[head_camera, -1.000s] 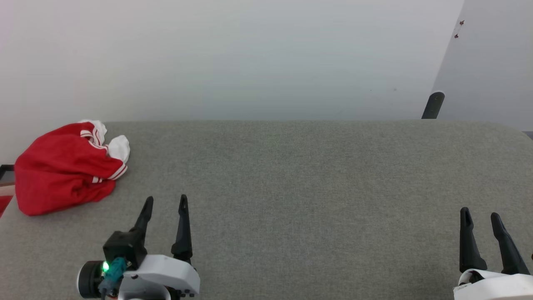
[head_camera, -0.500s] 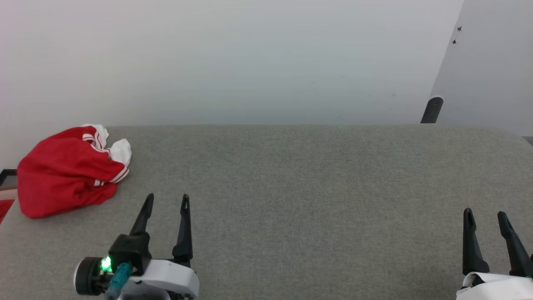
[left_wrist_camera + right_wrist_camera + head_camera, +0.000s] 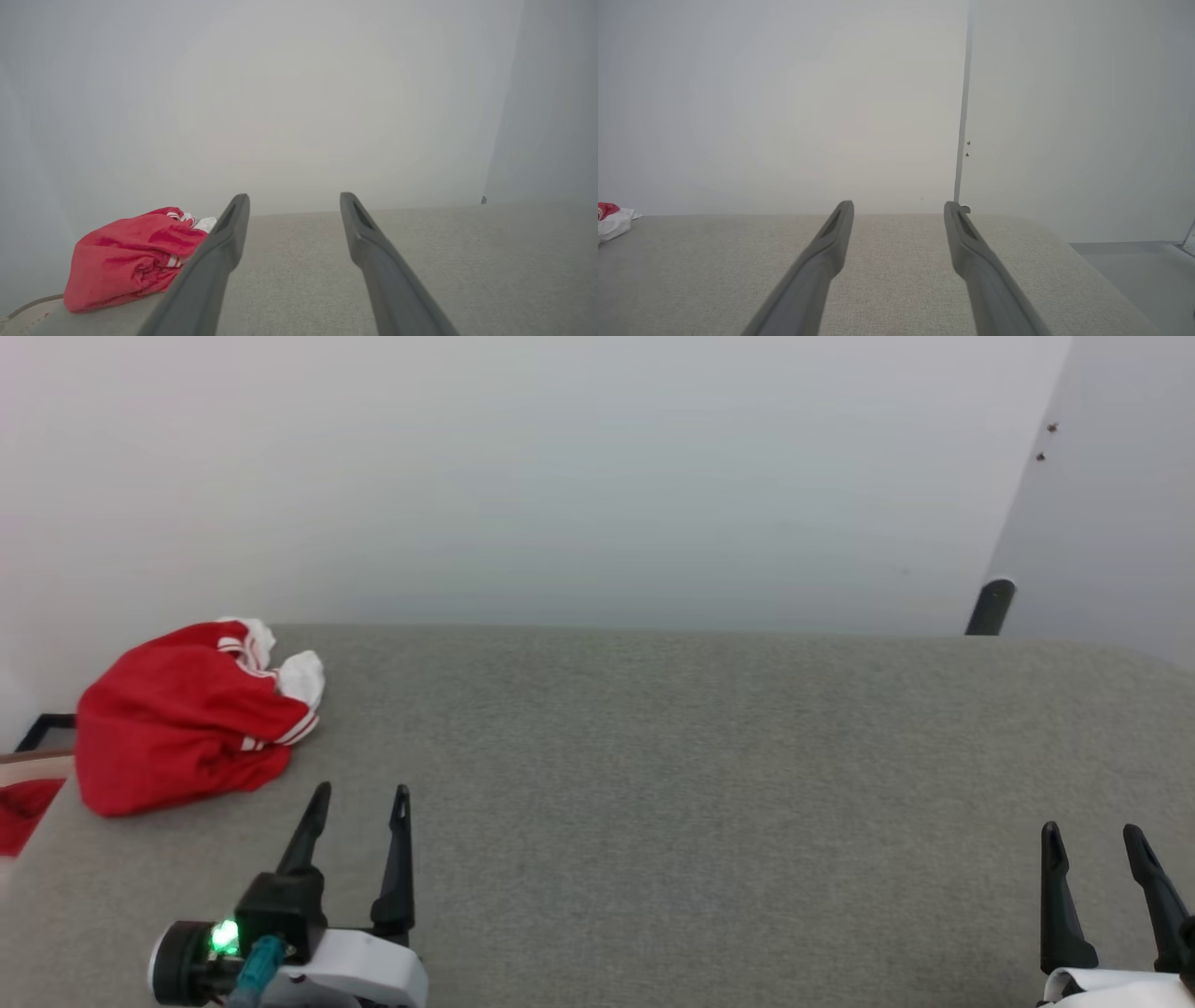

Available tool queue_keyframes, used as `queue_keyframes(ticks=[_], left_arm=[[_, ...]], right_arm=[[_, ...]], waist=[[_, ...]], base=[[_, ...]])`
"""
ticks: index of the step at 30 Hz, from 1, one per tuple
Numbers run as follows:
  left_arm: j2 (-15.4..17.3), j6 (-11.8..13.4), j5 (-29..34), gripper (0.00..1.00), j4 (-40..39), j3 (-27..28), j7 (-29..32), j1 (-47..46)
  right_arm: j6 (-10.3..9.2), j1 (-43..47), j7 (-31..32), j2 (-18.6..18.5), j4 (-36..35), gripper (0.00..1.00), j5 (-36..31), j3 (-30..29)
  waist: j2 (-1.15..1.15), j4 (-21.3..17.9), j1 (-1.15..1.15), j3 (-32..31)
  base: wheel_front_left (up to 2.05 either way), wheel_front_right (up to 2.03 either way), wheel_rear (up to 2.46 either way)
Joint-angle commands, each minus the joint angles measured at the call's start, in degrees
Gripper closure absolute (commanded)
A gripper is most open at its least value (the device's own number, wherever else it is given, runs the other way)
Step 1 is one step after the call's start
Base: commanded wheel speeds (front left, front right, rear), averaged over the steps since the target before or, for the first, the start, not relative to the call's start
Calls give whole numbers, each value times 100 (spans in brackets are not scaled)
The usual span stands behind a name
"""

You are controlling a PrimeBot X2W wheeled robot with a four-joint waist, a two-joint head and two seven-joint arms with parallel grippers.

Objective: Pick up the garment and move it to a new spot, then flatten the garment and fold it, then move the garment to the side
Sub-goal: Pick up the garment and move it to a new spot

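The garment (image 3: 187,719) is lying bunched in a heap on the left side of the table (image 3: 653,784), close to its left edge and towards the far side. Its long axis is running from near-left to far-right, with the white end panels and striped trim gathering at the far-right end, so that end is pointing towards the wall. It is looking soft, light and limp. It will probably sag and trail when lifted rather than keep any shape, and it is unlikely to slip or be harmed. A raised fold on top, or the trim band just beside the white panels, is offering the best pinch, since an edge there should help with spreading later.

Just right of the heap and nearer, the left end effector (image 3: 362,791) is hovering with fingers spread, holding nothing. Well apart on the right, the right end effector (image 3: 1091,830) is hovering likewise spread and empty.
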Motion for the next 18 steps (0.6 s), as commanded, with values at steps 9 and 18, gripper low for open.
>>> queue_keyframes(ticks=[9, 18], left_arm=[[95, 7, 266, 0, 269, 468, -81, -72], [109, -3, 216, 0, 342, 871, -73, -46]], right_arm=[[21, 35, -69, -9, -8, 0, -266, 206], [20, -168, -131, -10, 193, 0, -163, 651]], waist=[[0, 655, 0, -155], [0, 1301, 0, -163]], base=[[0, 0, 0], [0, 0, 0]])
